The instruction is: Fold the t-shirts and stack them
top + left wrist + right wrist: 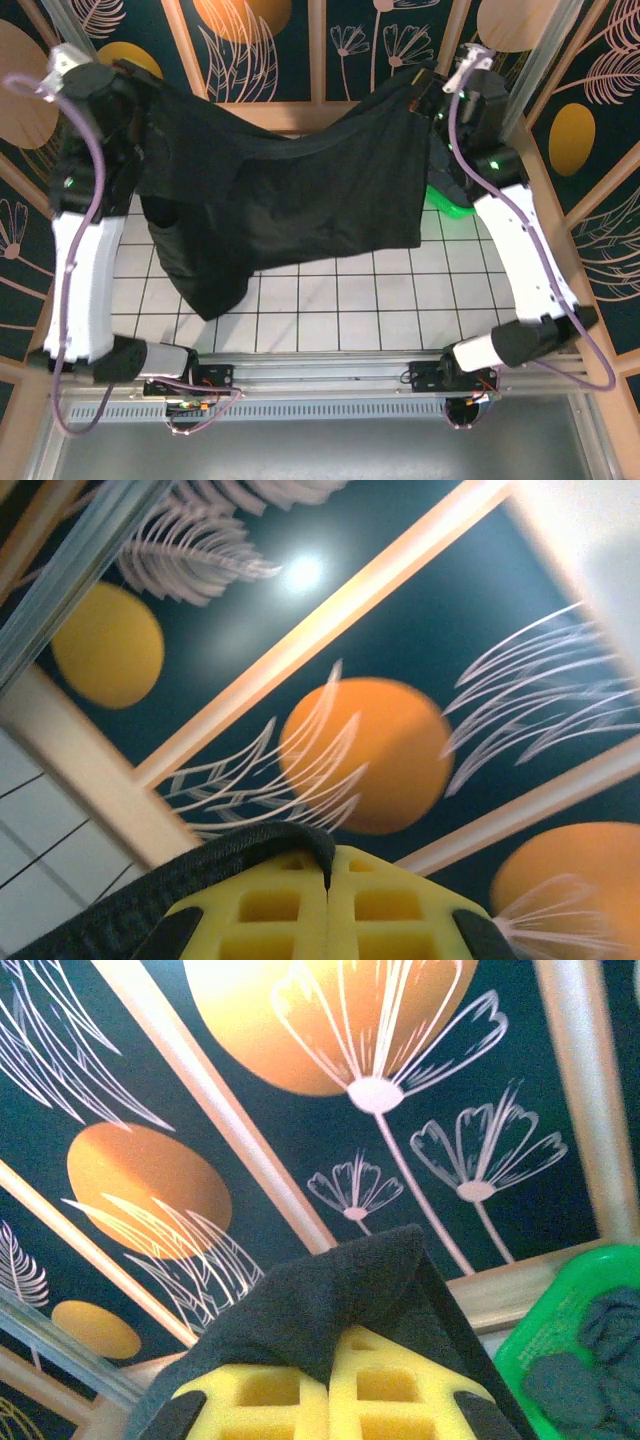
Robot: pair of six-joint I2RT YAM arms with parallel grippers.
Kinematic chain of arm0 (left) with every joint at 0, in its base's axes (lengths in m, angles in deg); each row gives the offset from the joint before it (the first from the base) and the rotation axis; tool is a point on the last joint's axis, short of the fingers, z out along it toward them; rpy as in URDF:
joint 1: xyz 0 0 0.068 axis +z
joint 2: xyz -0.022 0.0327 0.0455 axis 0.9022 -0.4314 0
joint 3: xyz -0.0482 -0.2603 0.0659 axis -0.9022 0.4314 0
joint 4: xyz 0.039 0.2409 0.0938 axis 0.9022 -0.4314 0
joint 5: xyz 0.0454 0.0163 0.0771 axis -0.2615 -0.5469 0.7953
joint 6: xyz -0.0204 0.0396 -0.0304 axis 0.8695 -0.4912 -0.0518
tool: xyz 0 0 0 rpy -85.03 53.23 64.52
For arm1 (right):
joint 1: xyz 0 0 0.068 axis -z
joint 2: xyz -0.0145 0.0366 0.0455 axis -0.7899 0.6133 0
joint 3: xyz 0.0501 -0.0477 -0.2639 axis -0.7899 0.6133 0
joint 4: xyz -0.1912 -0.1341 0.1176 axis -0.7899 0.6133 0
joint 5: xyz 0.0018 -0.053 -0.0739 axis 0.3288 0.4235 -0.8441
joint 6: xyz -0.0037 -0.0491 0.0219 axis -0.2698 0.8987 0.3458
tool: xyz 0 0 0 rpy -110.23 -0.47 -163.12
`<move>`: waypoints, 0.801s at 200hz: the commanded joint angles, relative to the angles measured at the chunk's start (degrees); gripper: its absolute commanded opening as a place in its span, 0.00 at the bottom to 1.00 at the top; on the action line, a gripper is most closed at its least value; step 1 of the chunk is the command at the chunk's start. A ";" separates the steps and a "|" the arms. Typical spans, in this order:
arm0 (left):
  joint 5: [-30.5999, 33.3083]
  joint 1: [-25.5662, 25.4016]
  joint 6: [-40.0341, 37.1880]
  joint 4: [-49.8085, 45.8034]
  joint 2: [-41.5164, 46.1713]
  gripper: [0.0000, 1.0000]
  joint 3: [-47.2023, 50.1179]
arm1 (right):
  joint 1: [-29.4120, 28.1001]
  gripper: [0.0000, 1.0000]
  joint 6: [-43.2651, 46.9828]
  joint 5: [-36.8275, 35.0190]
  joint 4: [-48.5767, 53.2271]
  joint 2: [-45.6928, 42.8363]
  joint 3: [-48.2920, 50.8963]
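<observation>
Black cloth t-shirt (290, 200) strung between both grippers

Left gripper (328, 880): yellow foam pads (270, 910) pressed together, with a dark edge of the shirt pinched at their tips. Right gripper (330, 1370): pads likewise clenched, and black cloth rises in a peak from between them.

Top view: both arms are raised, one shirt edge held far left and the other far right. The cloth sags in the middle. Its lower left part hangs toward the white tiled table (340, 300); I cannot tell whether it touches.

Bright green plastic basket (560, 1310) sits just beside the right arm, with grey crumpled cloth (600, 1360) inside. Dark teal wall panels (120, 1080) with orange discs stand behind.
</observation>
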 commanded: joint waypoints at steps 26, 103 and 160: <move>-9.90 6.73 0.22 1.47 -11.43 0.00 -3.24 | 2.87 0.00 -3.37 12.09 -5.37 13.46 -10.66; -9.07 9.22 -6.49 0.93 -16.86 0.00 -27.35 | 8.43 0.00 -6.62 12.76 6.67 26.09 -37.05; 6.54 9.23 0.75 -1.56 11.92 0.00 11.57 | 9.01 0.00 -10.99 9.34 3.95 6.83 -0.51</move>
